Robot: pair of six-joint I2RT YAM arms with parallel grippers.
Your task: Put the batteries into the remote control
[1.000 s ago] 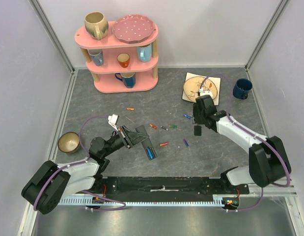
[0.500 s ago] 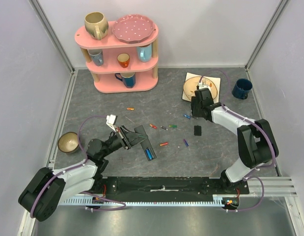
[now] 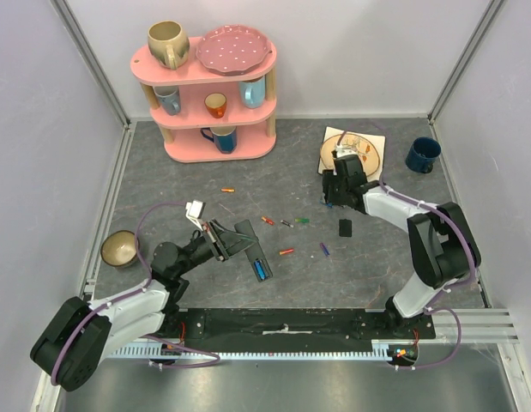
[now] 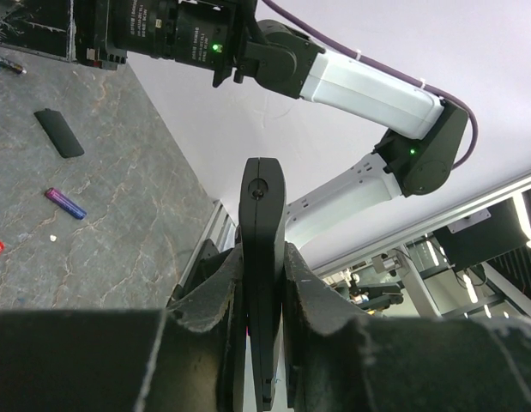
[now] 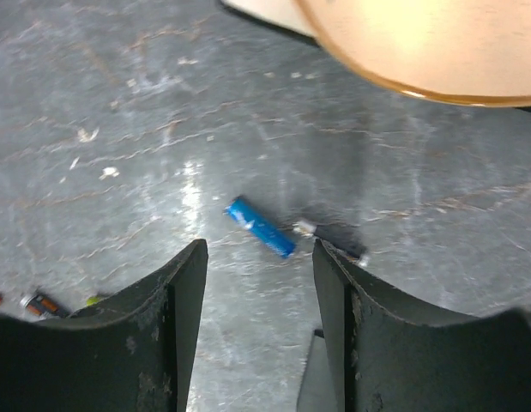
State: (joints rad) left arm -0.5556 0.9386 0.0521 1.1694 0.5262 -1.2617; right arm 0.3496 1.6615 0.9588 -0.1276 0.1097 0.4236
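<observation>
The remote control [image 3: 250,246] sits slanted over the near left of the tabletop [image 3: 162,172], something blue at its free end. Its other end is clamped edge-on in the closed left pincer [image 3: 220,239]. The batteries [image 3: 286,223] lie scattered mid-tabletop, apart from it, and the right pincer [image 3: 331,199] hangs with jaws spread over a blue battery [image 5: 261,227] near the plate [image 3: 351,153].

Dark grey marbled tabletop [image 3: 162,176], pale lilac walls [image 3: 377,51] on three sides, metal corner posts [image 3: 86,53], pink three-tier shelf [image 3: 184,154] back left, black rail [image 3: 282,322] along near edge, even light.
</observation>
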